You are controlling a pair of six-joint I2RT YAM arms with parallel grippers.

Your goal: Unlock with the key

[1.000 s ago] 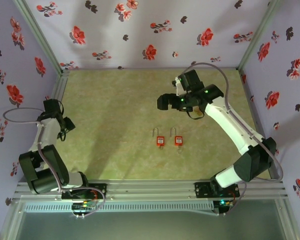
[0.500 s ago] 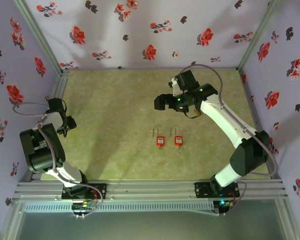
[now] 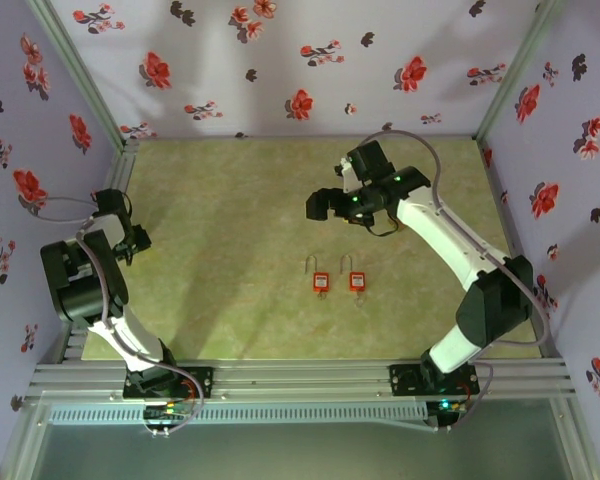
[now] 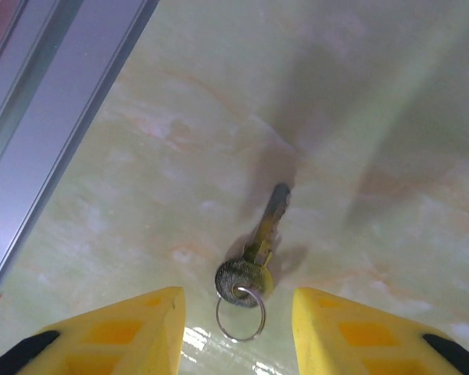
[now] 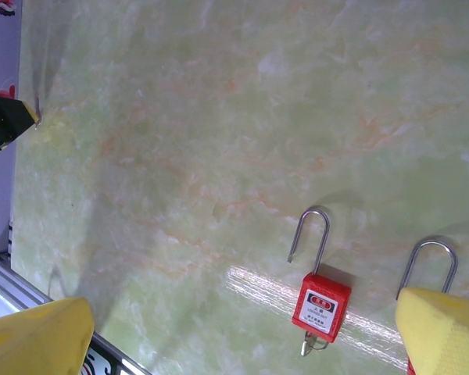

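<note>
A loose brass key (image 4: 262,242) with a small ring (image 4: 240,316) lies flat on the green table. My left gripper (image 4: 238,344) is open just behind it, and its yellow fingers (image 4: 117,336) flank the ring without touching. In the top view this gripper (image 3: 132,240) sits by the left wall. Two red padlocks (image 3: 321,281) (image 3: 357,281) lie side by side mid-table. The left padlock (image 5: 322,305) has its shackle sprung open and a key (image 5: 309,344) in its base. My right gripper (image 3: 320,205) hovers open above and behind them, holding nothing.
The aluminium frame rail (image 4: 55,101) runs close along the left of the loose key. Floral walls (image 3: 280,60) enclose the table on three sides. In the right wrist view the second padlock's shackle (image 5: 430,262) is partly covered by my yellow finger (image 5: 445,332).
The left arm has folded back toward the left wall, and its gripper has come down close to the table. The right gripper has drifted a little to the left. The padlocks have not moved.
</note>
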